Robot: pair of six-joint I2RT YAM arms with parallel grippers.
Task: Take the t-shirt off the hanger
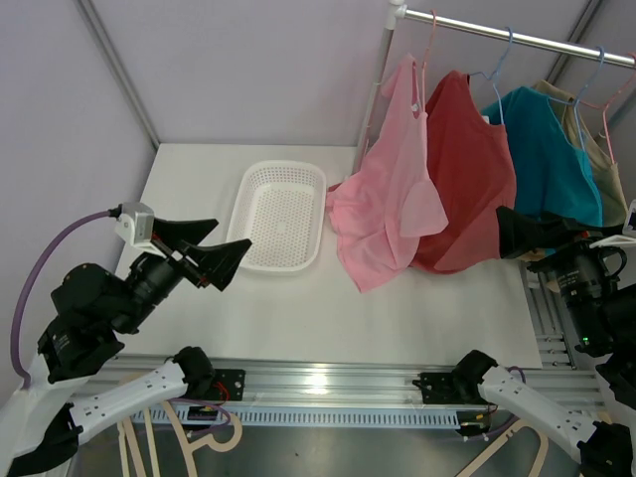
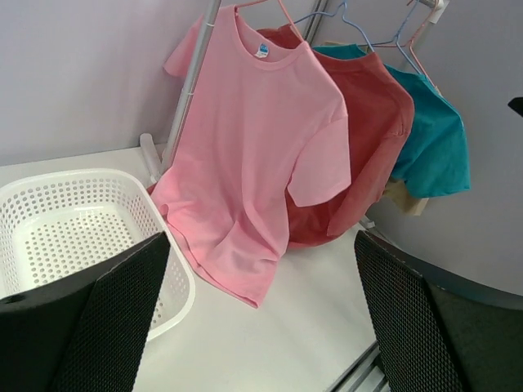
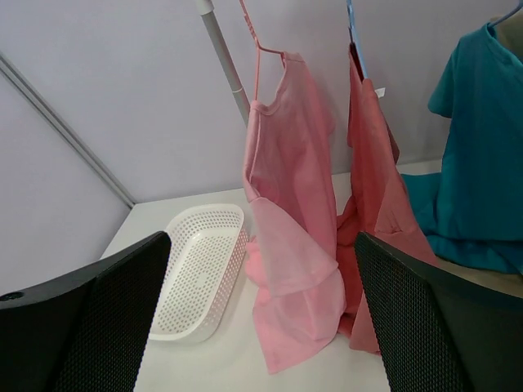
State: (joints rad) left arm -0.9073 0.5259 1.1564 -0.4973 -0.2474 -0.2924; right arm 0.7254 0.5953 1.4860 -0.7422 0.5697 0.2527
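Left gripper lower left, right gripper far right: my jaws wide, empty; pink short-sleeved t-shirt hangs centre.

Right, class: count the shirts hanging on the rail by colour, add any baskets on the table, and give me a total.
Pink t-shirt: 1
Red t-shirt: 1
Teal t-shirt: 1
Beige shirt: 1
White basket: 1
Total: 5
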